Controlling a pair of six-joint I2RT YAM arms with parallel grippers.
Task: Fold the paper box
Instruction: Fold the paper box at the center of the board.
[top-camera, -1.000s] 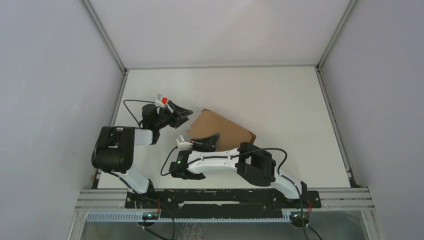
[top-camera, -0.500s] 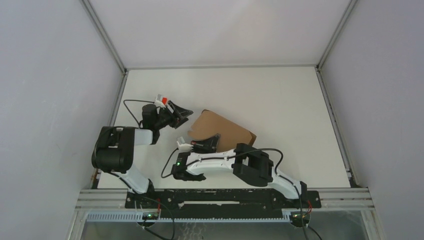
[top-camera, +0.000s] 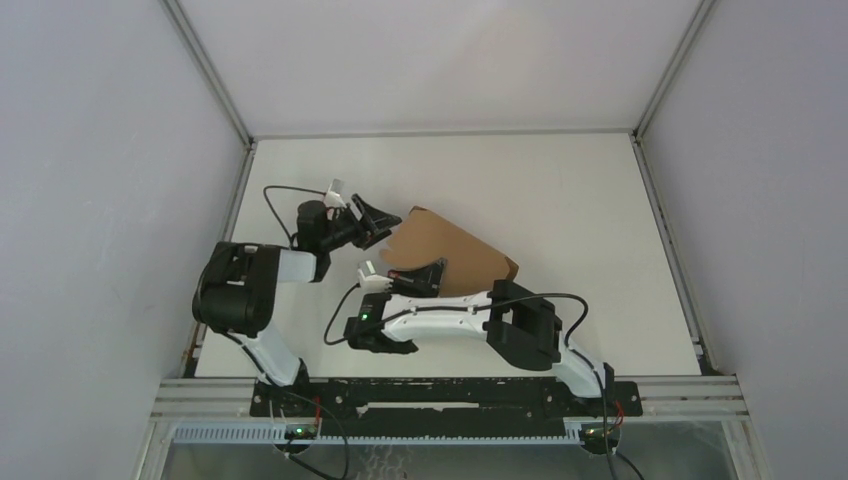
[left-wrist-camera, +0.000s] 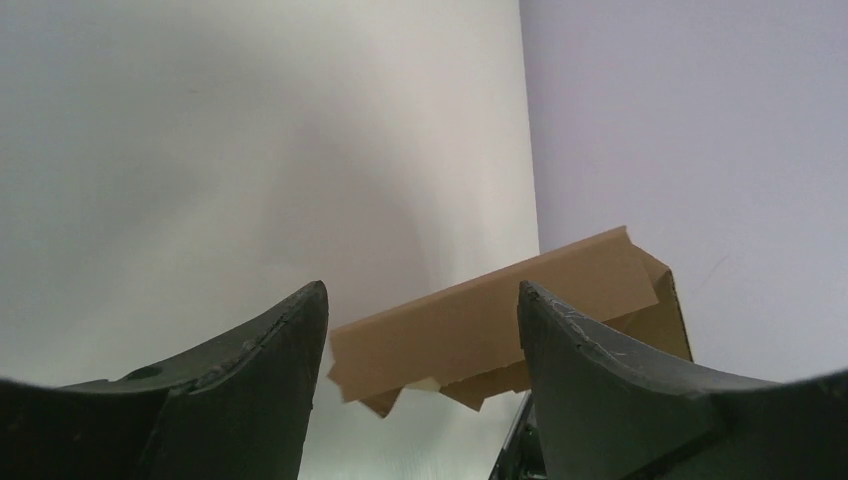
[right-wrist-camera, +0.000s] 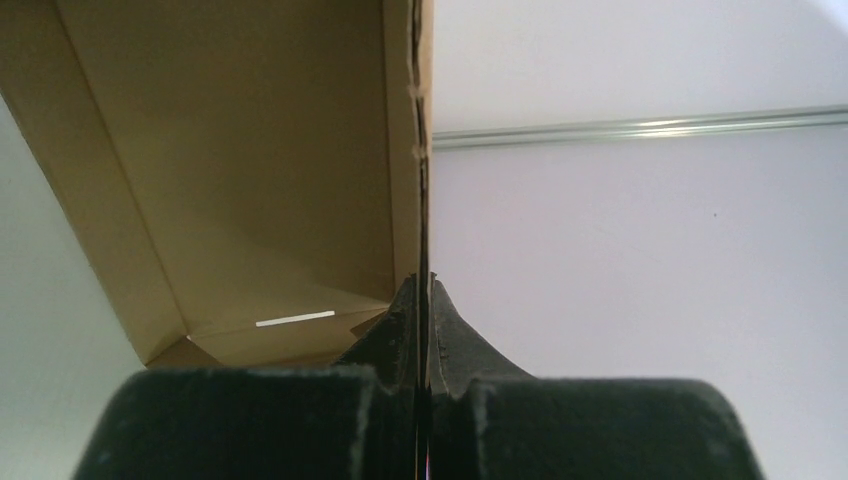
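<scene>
Box: the paper box (top-camera: 455, 255) lies on the bench (top-camera: 560, 190), near the middle of the overhead frame. It is plain brown card and partly formed, with one broad panel tilted up.
Inside: the right wrist view looks into the open box at the upper left of its frame. It shows creased side walls and a short pale slit low down.
Handling: it is likely light. The flat panels look stiff and should hinge at the scored creases. The thin edges would crumple under a hard pinch, and the box may slide on the smooth bench.
Where to hold: pinch a wall or flap by its free edge, close to a crease, so the panel turns rather than buckles.
Right hand (right-wrist-camera: 422, 290): it is closed tight on the thin edge of one box wall, which the right wrist view shows edge-on, running up from the fingertips.
Left hand (top-camera: 388, 224): its fingers are spread wide with nothing between them, just left of the box's upper left corner. In its own view a long brown flap lies ahead in the lower middle, not yet touched.
Step, as judged: the right hand steadies the box while the left lines up on that flap.
Risk: a push from the left could skid the box or tear the pinched wall.
</scene>
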